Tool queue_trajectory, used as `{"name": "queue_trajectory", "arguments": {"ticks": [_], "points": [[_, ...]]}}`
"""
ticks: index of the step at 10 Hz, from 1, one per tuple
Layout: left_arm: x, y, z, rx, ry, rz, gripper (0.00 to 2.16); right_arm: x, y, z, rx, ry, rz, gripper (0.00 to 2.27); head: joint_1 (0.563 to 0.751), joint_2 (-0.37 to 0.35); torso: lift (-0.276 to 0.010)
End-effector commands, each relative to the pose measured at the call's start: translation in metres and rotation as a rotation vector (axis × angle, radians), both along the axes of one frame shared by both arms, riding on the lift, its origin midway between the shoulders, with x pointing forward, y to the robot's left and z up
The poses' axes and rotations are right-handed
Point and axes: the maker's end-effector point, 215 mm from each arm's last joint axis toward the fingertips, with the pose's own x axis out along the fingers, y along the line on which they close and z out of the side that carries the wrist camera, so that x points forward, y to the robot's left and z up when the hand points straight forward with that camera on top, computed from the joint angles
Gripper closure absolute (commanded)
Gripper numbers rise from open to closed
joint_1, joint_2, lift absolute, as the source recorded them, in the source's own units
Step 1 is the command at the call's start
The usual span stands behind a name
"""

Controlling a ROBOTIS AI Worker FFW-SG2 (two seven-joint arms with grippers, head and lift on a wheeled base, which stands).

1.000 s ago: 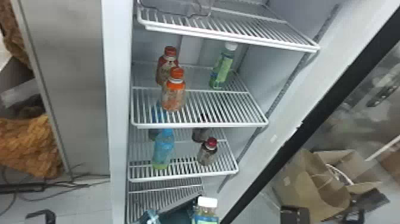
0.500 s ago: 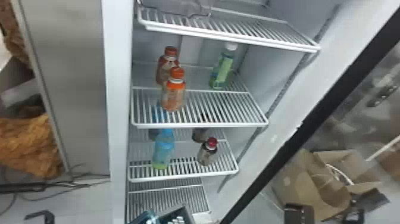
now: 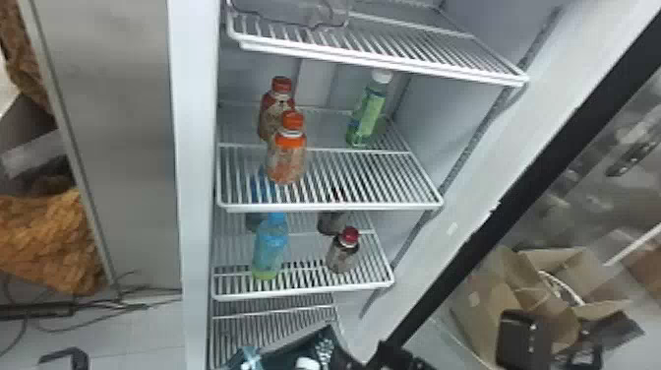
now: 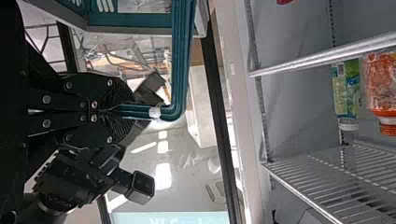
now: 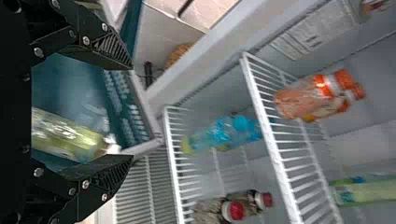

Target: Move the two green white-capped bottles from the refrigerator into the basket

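Observation:
One green white-capped bottle [image 3: 369,110] stands at the back right of the refrigerator's middle shelf. At the head view's bottom edge, part of my right gripper [image 3: 393,356] is beside the teal basket [image 3: 290,344], where a white cap [image 3: 307,364] shows inside. In the right wrist view, my right gripper [image 5: 130,112] is open over the basket, and the other green bottle [image 5: 67,135] lies between its spread fingers, apparently untouched by them. My left gripper [image 4: 114,109] is shut on the basket's teal handle [image 4: 180,60], in front of the refrigerator.
Two orange-capped bottles [image 3: 286,155] stand left on the green bottle's shelf. A blue bottle [image 3: 270,246] and a dark red-capped bottle [image 3: 343,251] stand one shelf lower. The shelf's front rail [image 3: 329,207] juts forward. The glass door's black frame [image 3: 492,221] runs along the right.
The white-capped bottle above the basket has gone down into it. The basket has shifted slightly up and right, and a part of my right gripper has come into the head view.

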Motion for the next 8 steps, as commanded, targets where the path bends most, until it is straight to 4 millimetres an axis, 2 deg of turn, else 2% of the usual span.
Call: {"name": "queue_trajectory", "arguments": {"ticks": [1, 5, 8], "points": [[0.0, 0.0, 0.0, 0.0, 0.0, 0.0, 1.21, 0.02, -0.014, 0.019, -0.033, -0.087, -0.039, 0.38, 0.695, -0.35, -0.004], [0.0, -0.001, 0.001, -0.001, -0.004, -0.003, 1.21, 0.071, -0.056, 0.044, -0.065, -0.291, -0.145, 0.14, 0.695, -0.35, -0.004], [0.001, -0.002, 0.002, -0.003, -0.004, -0.003, 1.21, 0.128, -0.106, 0.066, -0.08, -0.552, -0.243, 0.08, 0.695, -0.35, -0.004]]}}
